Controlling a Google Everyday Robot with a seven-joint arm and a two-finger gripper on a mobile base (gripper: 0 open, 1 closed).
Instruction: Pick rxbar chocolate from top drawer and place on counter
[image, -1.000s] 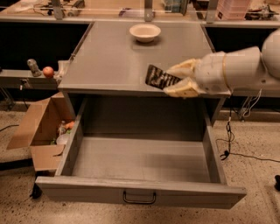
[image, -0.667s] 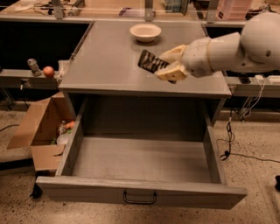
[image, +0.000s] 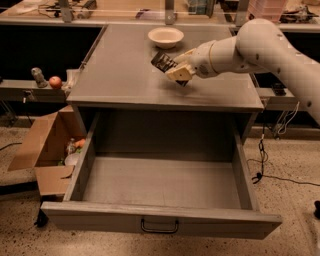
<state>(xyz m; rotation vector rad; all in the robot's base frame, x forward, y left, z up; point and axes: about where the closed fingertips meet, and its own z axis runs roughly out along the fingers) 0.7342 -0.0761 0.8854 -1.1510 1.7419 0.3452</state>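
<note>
The rxbar chocolate (image: 162, 62), a flat black bar with pale lettering, is held in my gripper (image: 178, 67) above the grey counter (image: 120, 75), near its middle and just in front of the bowl. The gripper's cream fingers (image: 178, 73) are shut on the bar's right end; the bar sticks out to the left, tilted. The white arm reaches in from the upper right. The top drawer (image: 160, 222) is pulled fully open below the counter, and its grey inside shows nothing in it. Its dark pull handle (image: 159, 226) faces the front.
A round cream bowl (image: 166, 36) stands at the counter's back. An open brown cardboard box (image: 47, 147) with items sits on the floor at left. A side shelf at left holds an apple (image: 55, 82). Cables hang at right (image: 261, 150).
The gripper has carried the bar left and farther back over the counter, from the counter's right front edge toward its middle, and lower toward the surface.
</note>
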